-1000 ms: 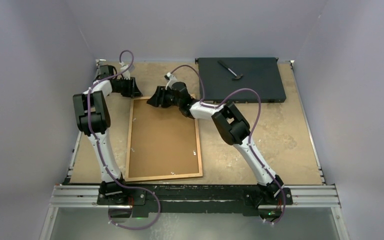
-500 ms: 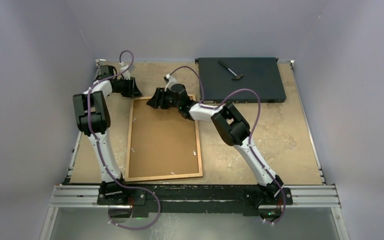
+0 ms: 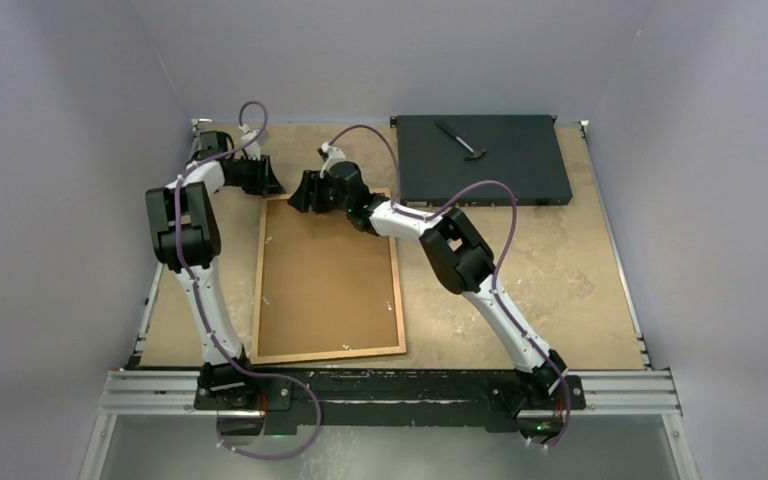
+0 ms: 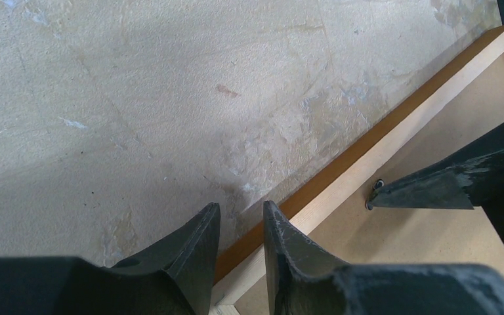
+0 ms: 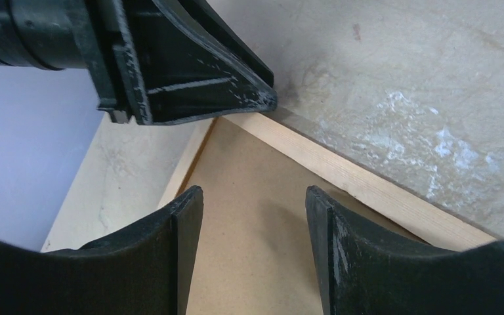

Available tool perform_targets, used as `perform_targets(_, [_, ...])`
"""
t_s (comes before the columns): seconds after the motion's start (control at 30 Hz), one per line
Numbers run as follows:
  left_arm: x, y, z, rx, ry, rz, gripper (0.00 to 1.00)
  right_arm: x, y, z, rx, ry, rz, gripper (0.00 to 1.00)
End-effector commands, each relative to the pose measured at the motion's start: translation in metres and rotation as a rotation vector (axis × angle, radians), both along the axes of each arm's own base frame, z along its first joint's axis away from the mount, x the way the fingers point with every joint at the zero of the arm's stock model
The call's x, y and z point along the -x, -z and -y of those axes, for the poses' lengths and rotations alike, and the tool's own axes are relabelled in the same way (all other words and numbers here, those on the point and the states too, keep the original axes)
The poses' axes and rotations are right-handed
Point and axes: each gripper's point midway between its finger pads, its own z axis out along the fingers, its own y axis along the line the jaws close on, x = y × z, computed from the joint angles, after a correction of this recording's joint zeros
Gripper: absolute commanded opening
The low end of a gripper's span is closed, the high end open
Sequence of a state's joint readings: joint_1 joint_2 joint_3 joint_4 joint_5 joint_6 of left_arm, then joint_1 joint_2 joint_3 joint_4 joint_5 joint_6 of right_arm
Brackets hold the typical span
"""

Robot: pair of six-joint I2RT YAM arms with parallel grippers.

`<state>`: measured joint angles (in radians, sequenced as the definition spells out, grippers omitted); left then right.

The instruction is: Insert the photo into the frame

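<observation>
The frame (image 3: 330,352) lies face down on the table with a brown hardboard backing sheet (image 3: 328,275) inside it. The photo is hidden. My left gripper (image 3: 268,188) is at the frame's far left corner. In the left wrist view its fingers (image 4: 241,207) stand a narrow gap apart, astride the frame's rail (image 4: 394,128). My right gripper (image 3: 298,200) is open over the backing near that corner. In the right wrist view (image 5: 254,197) the backing (image 5: 256,249) and the rail (image 5: 367,187) show between its fingers, with the left gripper's finger (image 5: 190,72) just beyond.
A flat black box (image 3: 480,158) lies at the back right with a small hammer-like tool (image 3: 462,141) on it. Grey walls close in the table on three sides. The right gripper's fingertip (image 4: 433,187) reaches into the left wrist view over the backing.
My right gripper has moved left and back along the frame's far edge, closer to the left gripper. The left arm and the frame have not moved.
</observation>
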<state>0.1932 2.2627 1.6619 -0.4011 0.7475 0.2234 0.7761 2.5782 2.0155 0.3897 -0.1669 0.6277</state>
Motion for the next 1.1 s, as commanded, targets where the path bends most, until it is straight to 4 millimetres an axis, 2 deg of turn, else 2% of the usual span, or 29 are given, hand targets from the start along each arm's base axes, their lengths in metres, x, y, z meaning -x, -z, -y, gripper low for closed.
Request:
perform_targets(0.0, [0.022, 0.01, 0.003, -0.01, 0.005, -0.084, 0.29, -0.003, 0.007, 0.0, 0.031, 0.021, 0.011, 0.61])
perform_targets(0.07, [0.023, 0.009, 0.003, -0.01, 0.009, -0.083, 0.29, -0.001, 0.002, -0.001, 0.023, 0.02, 0.022, 0.62])
perform_targets(0.33, [0.022, 0.006, 0.001, -0.007, 0.001, -0.075, 0.29, 0.011, -0.049, 0.007, -0.044, 0.023, 0.138, 0.68])
perform_targets(0.47, [0.019, 0.004, 0.002, 0.002, -0.004, -0.069, 0.29, 0.017, -0.059, 0.01, -0.043, 0.028, 0.156, 0.68])
perform_targets(0.63, [0.019, 0.004, 0.005, 0.018, -0.002, -0.068, 0.29, 0.018, -0.044, 0.011, -0.011, 0.032, 0.127, 0.68])
perform_targets(0.87, [0.024, 0.008, 0.005, 0.016, 0.003, -0.076, 0.29, 0.01, -0.02, 0.001, 0.023, 0.025, 0.079, 0.68])
perform_targets(1.07, [0.024, 0.006, 0.006, 0.018, 0.005, -0.072, 0.29, 0.009, -0.008, -0.002, 0.035, 0.022, 0.056, 0.67])
